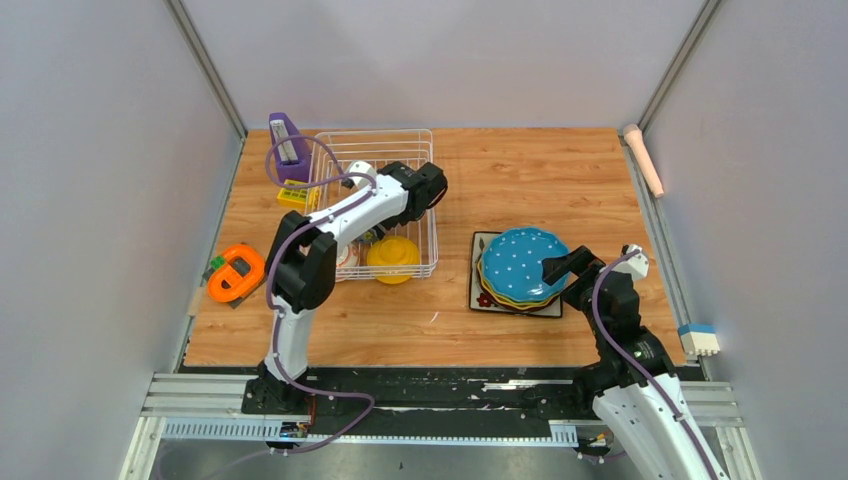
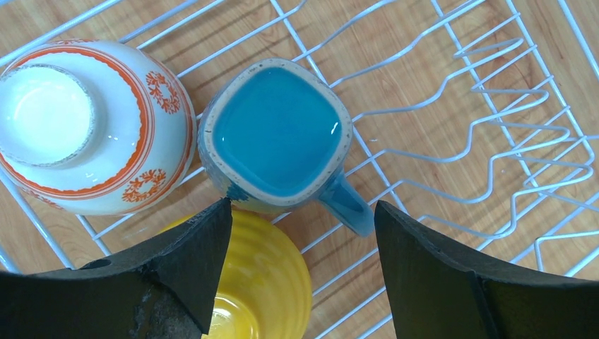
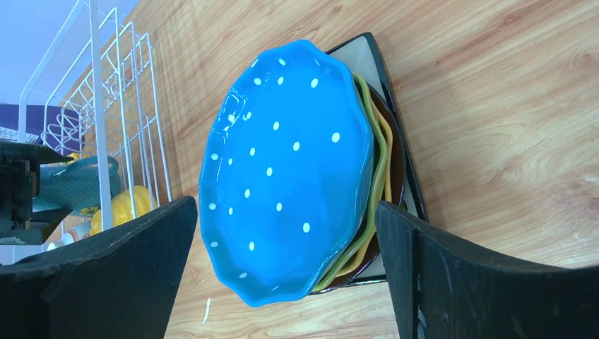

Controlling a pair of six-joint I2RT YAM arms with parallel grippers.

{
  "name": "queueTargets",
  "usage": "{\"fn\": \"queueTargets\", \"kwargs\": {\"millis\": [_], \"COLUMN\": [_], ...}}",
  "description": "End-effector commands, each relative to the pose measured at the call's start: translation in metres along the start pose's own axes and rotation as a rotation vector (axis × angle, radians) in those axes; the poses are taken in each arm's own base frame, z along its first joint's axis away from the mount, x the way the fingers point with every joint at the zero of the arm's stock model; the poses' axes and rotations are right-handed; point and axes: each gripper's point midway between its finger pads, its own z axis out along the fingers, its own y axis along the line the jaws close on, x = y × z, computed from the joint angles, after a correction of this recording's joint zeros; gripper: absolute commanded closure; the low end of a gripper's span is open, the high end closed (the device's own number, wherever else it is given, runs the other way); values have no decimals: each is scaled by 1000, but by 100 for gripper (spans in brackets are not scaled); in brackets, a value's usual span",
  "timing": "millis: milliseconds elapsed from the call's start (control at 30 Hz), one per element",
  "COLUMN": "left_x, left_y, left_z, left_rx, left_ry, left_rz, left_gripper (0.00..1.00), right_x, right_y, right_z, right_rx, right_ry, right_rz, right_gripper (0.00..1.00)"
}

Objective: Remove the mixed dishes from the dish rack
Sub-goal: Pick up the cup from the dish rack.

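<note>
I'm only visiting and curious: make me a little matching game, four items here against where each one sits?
1. blue-grey mug
2. blue-dotted plate
3. orange tape measure
4. purple holder

A. on the table, left of the dish rack
B. top of the stack on the dark-rimmed light square plate
C. outside the rack's far left corner
D. inside the rack, beside the patterned bowl

Pairs: 1-D, 2-B, 3-A, 4-C

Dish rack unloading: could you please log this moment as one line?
left gripper: open over blue-grey mug in dish rack | right gripper: open at blue-dotted plate, outside rack | rack holds: mug, yellow bowl, patterned bowl
</note>
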Motion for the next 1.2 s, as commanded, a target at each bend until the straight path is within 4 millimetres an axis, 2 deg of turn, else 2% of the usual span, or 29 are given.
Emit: {"fn": "queueTargets", "kwargs": {"millis": [0, 267, 400, 700, 1033, 1167], "left_x": [-16, -6, -3, 2, 13, 21], "left_y": [-4, 7, 11, 9, 6, 7], "left_z": [2, 12, 15, 20, 29, 32], "left_rx": [-21, -72, -84, -84, -90, -98], "left_ry": [-73, -72, -72, -62, -37, -20], "left_rz": [-53, -39, -21, -22, -10, -4], "left_gripper": [19, 22, 28, 31, 46, 49], "right_x": [-10, -9, -9, -7, -8, -8], "right_y": [8, 8, 7, 6, 6, 6], "right_z": [0, 2, 2, 4, 3, 3], "right_rx": [-30, -25, -20, -15, -18, -17], "right_ry": [-40, -38, -35, -29, -34, -33], "right_rz": [23, 24, 23, 20, 21, 21], "right_gripper": [0, 0, 0, 0, 0, 0]}}
